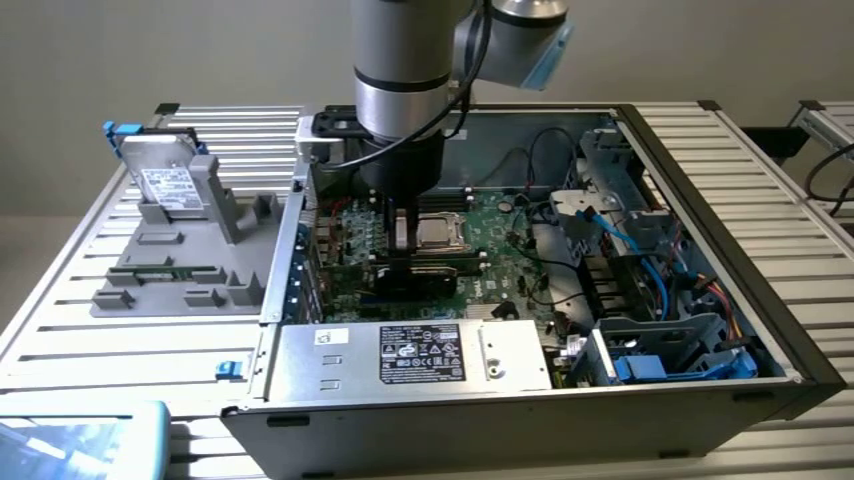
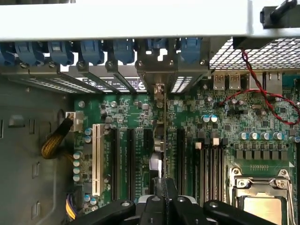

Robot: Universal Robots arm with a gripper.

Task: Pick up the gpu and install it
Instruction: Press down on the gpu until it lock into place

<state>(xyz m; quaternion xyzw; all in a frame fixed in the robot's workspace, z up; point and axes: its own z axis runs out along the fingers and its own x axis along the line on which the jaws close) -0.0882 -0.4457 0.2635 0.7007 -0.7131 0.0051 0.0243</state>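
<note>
GPU card stands on edge between my fingers, which are clamped shut on its upper edge. In the wrist view I see it edge-on as a thin line running over the green motherboard in line with the expansion slots, its metal bracket up against the rear wall of the case by the row of blue clips. Whether it is fully seated I cannot tell. A white slot lies a few slots away, and the processor socket sits off to the other side. In the exterior view my arm reaches straight down into the open computer case, which rests on the ribbed surface. A grey holder with a silver drive stands beside the case at the exterior view's left.
</note>
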